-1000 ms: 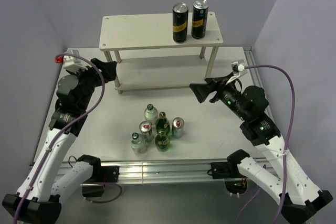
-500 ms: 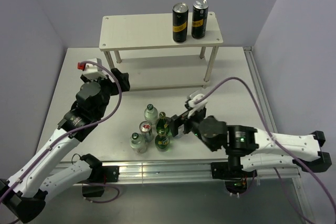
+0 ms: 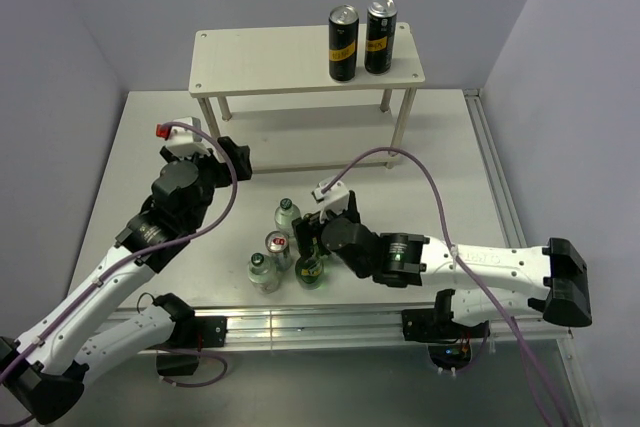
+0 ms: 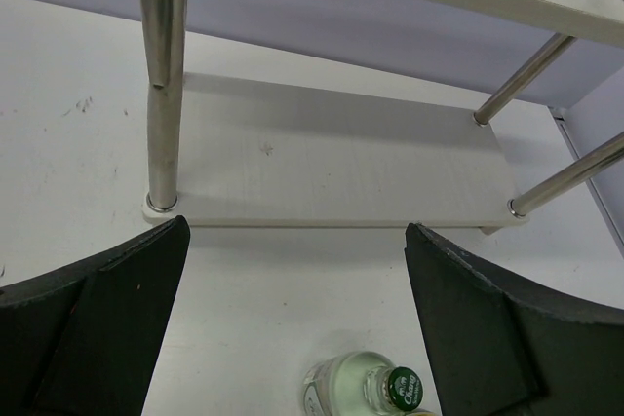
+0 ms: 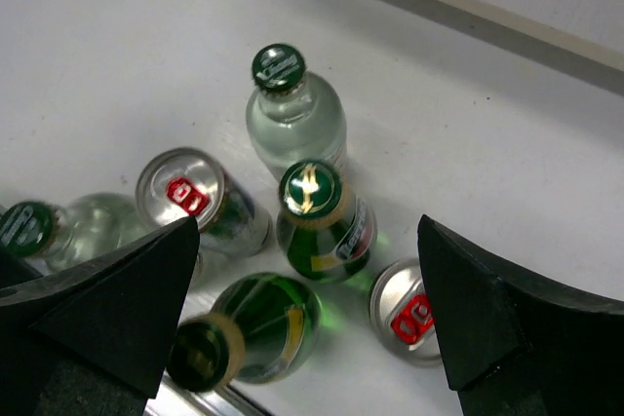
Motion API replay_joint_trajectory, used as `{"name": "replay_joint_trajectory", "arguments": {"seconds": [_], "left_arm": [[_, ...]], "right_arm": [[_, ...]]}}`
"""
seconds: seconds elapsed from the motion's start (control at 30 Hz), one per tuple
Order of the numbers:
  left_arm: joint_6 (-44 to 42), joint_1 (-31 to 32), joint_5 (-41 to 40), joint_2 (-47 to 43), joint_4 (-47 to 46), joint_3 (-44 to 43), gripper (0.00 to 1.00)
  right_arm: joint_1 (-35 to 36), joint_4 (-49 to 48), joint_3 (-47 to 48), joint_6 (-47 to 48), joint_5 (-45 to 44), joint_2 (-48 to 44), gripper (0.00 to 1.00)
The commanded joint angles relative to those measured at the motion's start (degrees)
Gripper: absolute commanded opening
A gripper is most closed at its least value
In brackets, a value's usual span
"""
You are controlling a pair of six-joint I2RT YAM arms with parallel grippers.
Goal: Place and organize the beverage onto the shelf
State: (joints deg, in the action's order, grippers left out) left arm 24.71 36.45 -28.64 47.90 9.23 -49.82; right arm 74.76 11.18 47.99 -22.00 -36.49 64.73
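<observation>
The right tool [image 5: 310,241] is held wide above the beverage [image 3: 282,245], clustered lower centre on the desk [image 3: 450,157], apparently for a first pick, while the left tool [image 4: 294,241], equally wide, is aimed at the shelf [image 3: 300,62]

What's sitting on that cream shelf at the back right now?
On the shelf, two tall black cans stand at the top board's right end. From above, most of the lower board shows below that board; the left wrist view shows it bare.
</observation>
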Motion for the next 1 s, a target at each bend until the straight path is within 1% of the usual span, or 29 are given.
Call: {"name": "replay_joint_trajectory", "arguments": {"seconds": [0.0,0.03,0.27,0.47,0.57,0.8,0.97], "left_arm": [[0.16,0.29,-1.06,0.26,-3.08,0.43,0.99],[0.25,0.29,-1.06,0.26,-3.17,0.52,0.99],[0.34,0.47,-0.80,-0.35,-3.96,1.31,0.99],[0.43,0.38,-1.42,-0.17,-3.35,0.69,0.99],[0.43,0.55,-1.59,-0.52,-3.61,1.04,0.99],[0.43,0.56,-1.94,-0.44,-3.70,1.39,0.99],[0.87,0.55,-2.21,-0.61,-3.70,1.83,0.99]], "right_arm": [[-4.61,-6.16,1.50,-2.26,3.18,0.57,1.00],[-6.45,-7.65,0.97,-1.91,3.88,0.66,1.00],[-9.72,-10.74,1.58,0.20,5.28,3.29,1.00],[-9.90,-9.42,3.43,-1.99,7.83,5.58,0.98],[-9.81,-9.42,2.38,-2.87,8.37,5.32,0.95],[-9.64,-7.75,0.97,-4.45,7.75,5.58,0.84],[-9.20,-6.26,0.79,-5.16,6.96,6.55,0.80]]}}
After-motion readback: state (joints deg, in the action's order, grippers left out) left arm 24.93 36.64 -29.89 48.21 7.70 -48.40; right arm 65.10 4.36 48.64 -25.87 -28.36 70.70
